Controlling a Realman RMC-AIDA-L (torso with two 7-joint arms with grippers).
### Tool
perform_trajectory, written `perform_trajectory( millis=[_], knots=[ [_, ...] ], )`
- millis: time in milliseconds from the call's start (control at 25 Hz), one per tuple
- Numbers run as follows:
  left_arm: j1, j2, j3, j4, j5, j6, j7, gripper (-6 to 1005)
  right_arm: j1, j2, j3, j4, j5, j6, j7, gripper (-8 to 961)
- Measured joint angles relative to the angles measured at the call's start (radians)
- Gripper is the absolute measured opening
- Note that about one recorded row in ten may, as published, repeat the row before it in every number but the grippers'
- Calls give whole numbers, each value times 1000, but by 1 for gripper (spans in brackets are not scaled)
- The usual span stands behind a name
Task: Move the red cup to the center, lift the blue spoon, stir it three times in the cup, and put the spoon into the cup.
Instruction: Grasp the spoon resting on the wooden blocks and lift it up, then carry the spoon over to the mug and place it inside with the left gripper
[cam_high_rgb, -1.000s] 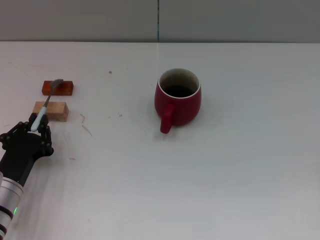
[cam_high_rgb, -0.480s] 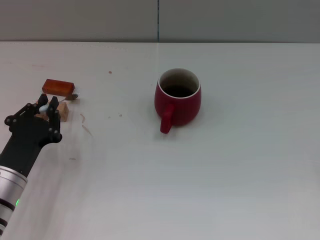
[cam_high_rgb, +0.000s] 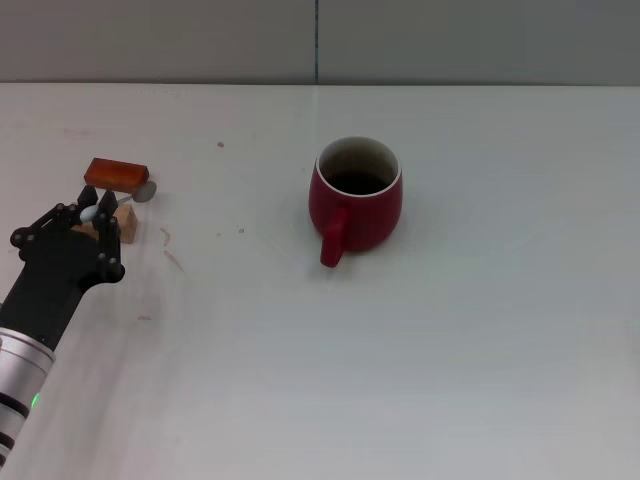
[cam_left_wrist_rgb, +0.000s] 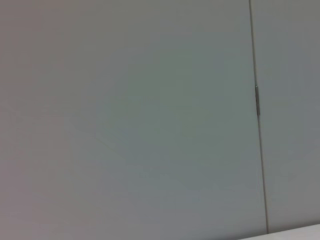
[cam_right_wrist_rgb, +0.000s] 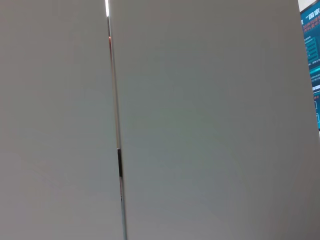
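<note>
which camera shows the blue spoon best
The head view: the blue spoon sits in the left gripper, its grey bowl near the red-brown block. Both wrist views show mostly wall, no spoon.

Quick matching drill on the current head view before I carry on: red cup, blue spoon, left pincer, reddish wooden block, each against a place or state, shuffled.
Things:
1. red cup
2. blue spoon
3. left pincer
4. reddish wooden block

Places or states:
A. flat on the table's far left, nothing holding it
B. held by its pale handle, bowl end pointing toward the cup
C. upright near the table's middle, handle toward the robot
D. shut on the spoon's handle, above the pale block

Pairs: 1-C, 2-B, 3-D, 4-A
</note>
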Motion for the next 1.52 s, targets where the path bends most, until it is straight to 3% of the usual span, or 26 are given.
perform_trajectory(
  millis=[800,880,960,1280,1320,1360,1520],
  knots=[
    [-53,33,-3,1,50,125,-70,145,0,-2,-13,-5,0,0,-1,776],
    [-64,45,-4,-6,65,136,-94,145,0,-2,-13,-4,0,0,-1,776],
    [-82,74,-5,-32,107,137,-151,145,1,-2,-13,-3,0,0,-1,776],
    [-117,123,-14,-95,181,137,-174,145,1,-2,-12,-1,0,0,-1,776],
    [-122,133,-15,-107,193,136,-178,145,1,-2,-13,0,0,-1,-1,776],
    [-134,159,-15,-144,228,135,-191,145,0,-2,-12,0,0,-2,-1,776],
    [-146,185,-18,-178,254,135,-197,145,1,-2,-12,0,0,-2,-1,776]
  ],
)
